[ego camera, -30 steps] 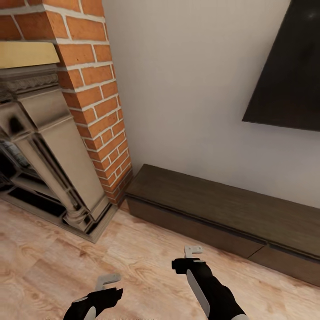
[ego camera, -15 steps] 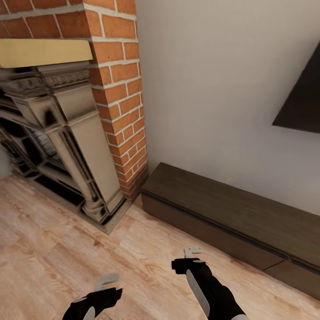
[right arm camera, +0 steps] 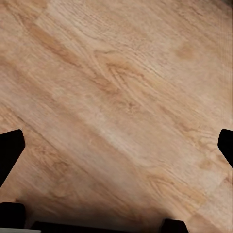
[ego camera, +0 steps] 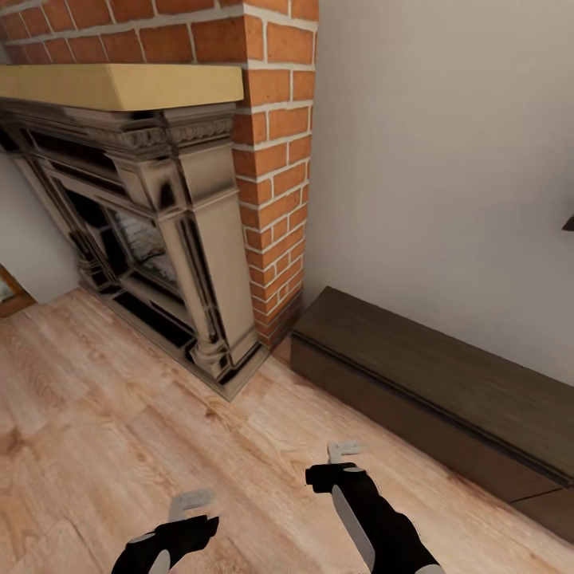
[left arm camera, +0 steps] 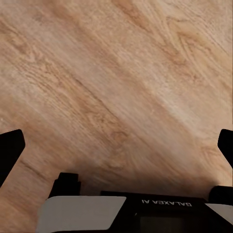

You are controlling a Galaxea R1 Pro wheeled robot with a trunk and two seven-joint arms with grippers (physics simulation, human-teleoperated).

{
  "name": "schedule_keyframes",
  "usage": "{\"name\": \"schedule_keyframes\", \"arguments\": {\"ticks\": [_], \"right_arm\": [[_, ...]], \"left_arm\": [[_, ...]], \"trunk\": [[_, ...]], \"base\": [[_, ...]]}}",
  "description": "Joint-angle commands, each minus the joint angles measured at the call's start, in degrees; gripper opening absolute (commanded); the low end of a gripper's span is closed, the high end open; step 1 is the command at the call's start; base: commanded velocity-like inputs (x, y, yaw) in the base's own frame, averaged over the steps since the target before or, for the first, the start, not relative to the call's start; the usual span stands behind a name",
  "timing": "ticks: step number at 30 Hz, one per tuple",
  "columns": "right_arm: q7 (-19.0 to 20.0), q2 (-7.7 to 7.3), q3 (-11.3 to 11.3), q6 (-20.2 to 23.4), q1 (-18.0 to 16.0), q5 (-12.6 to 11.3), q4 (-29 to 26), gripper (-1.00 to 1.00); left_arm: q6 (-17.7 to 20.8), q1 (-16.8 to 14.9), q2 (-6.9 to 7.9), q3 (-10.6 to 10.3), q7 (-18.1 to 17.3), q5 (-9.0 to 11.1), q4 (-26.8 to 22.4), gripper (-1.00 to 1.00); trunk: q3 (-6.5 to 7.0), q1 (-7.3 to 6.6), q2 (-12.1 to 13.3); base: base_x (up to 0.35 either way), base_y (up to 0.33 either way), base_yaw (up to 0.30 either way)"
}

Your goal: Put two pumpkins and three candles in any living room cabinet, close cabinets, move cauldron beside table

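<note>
Between the earlier head frames and now the whole picture has slid rightward, so I read this as the camera turning left, not as the furniture moving: the fireplace now sits near centre, the brick column beside it, and the dark wall panel is almost out of frame at the right edge.

Cabinet: on the floor against the wall, right of the column. Its drawer fronts look shut, so nothing of the interior can be seen.

Left gripper: low in the head view, over bare floor. In the left wrist view its fingertips stand far apart at the frame edges, wide and holding nothing.

Right gripper: over the floor in front of the cabinet, likewise wide and empty.

Step in hand, as I judge it: transit, searching for the pumpkins, candles or cauldron. Next move calls for continuing the turn until one comes into sight.
</note>
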Motion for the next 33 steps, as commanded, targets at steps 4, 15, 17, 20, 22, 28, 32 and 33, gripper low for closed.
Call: {"name": "schedule_keyframes", "arguments": {"ticks": [4, 15, 17, 20, 22, 28, 32, 33], "right_arm": [[-0.6, -0.03, 0.2, 0.2, 0.0, -0.6, -0.1, 1.00], [-0.6, -0.01, 1.6, 0.2, 0.0, -0.6, -0.1, 1.00], [-0.6, 0.01, 1.9, 0.2, 0.0, -0.6, -0.1, 1.00], [-0.6, 0.00, 2.1, 0.2, 0.0, -0.6, 0.1, 1.00], [-0.6, 0.03, 2.2, 0.2, 0.0, -0.6, 0.4, 1.00], [-0.6, 0.06, 2.3, 0.1, 0.0, -0.6, 1.1, 1.00], [-0.6, 0.06, 2.3, 0.1, 0.0, -0.5, 1.4, 1.00], [-0.6, 0.06, 2.3, 0.1, 0.0, -0.5, 1.4, 1.00]], "left_arm": [[0.1, 0.0, 0.09, -0.2, 0.5, 0.7, -0.1, 1.00], [0.2, -0.1, -0.13, -0.2, 0.7, 0.5, 0.0, 1.00], [0.2, -0.1, -0.12, -0.2, 0.7, 0.6, 0.0, 1.00], [0.2, -0.1, -0.17, -0.2, 0.7, 0.6, 0.3, 1.00], [0.2, -0.2, -0.22, -0.2, 0.7, 0.7, 0.7, 1.00], [0.2, -0.3, -0.26, -0.2, 0.7, 0.8, 1.5, 1.00], [0.2, -0.3, -0.21, -0.1, 0.6, 0.9, 1.6, 1.00], [0.2, -0.3, -0.20, -0.1, 0.6, 0.9, 1.6, 1.00]], "trunk": [[-0.21, -0.02, 0.0], [0.79, -1.78, 3.2], [1.07, -2.21, 4.0], [1.49, -2.87, 5.2], [1.77, -3.31, 6.0], [2.60, -4.63, 8.4], [3.16, -5.51, 10.0], [3.30, -5.73, 10.4]], "base": [[-0.099, 0.106, 0.260], [-0.013, 0.014, 0.260], [-0.001, 0.001, 0.260], [0.000, 0.000, 0.260], [0.000, 0.000, 0.260], [-0.109, 0.070, 0.260], [-0.227, 0.167, 0.260], [-0.248, 0.186, 0.260]]}}
